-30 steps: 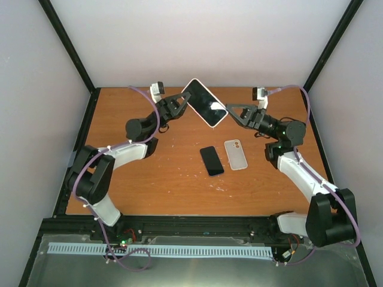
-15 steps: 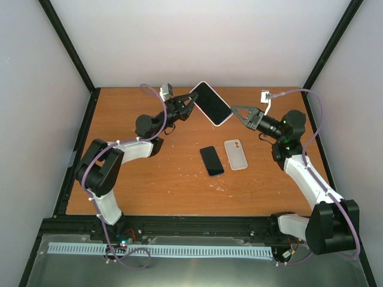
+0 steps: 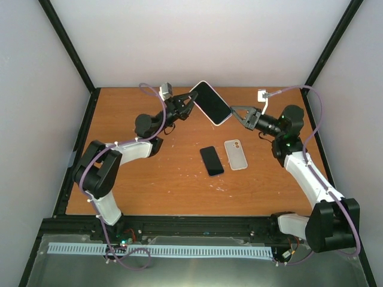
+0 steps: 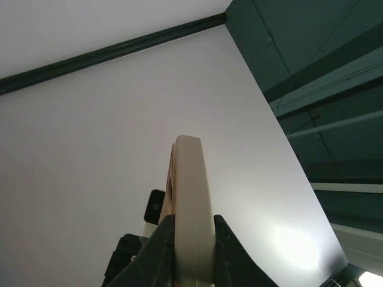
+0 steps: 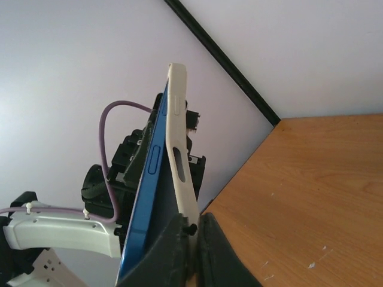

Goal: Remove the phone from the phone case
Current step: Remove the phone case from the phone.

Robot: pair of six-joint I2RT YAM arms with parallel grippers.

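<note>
Top view: cased phone (image 3: 210, 103) is held in the air at upper centre of the frame, above the far part of the table (image 3: 149, 179), tilted, dark screen facing the camera. Left gripper (image 3: 189, 100) has it by its upper-left end, right gripper (image 3: 233, 111) by its lower-right end.

Left wrist view: gripper pressed together on the cream case (image 4: 190, 179), seen edge-on, rising from bottom centre of the frame.

Right wrist view: gripper pinches the case's bottom edge at lower centre. The phone's blue side sits just left of the cream case wall, close at the top and spreading a little apart toward the bottom. Cannot tell how far the phone is out of the case.

On the table at centre of the top view: a black phone (image 3: 211, 160) lies flat, and just right of it a second pale case (image 3: 236, 154), camera cutout at its upper end. The two are close but apart, both well below the held phone.
</note>
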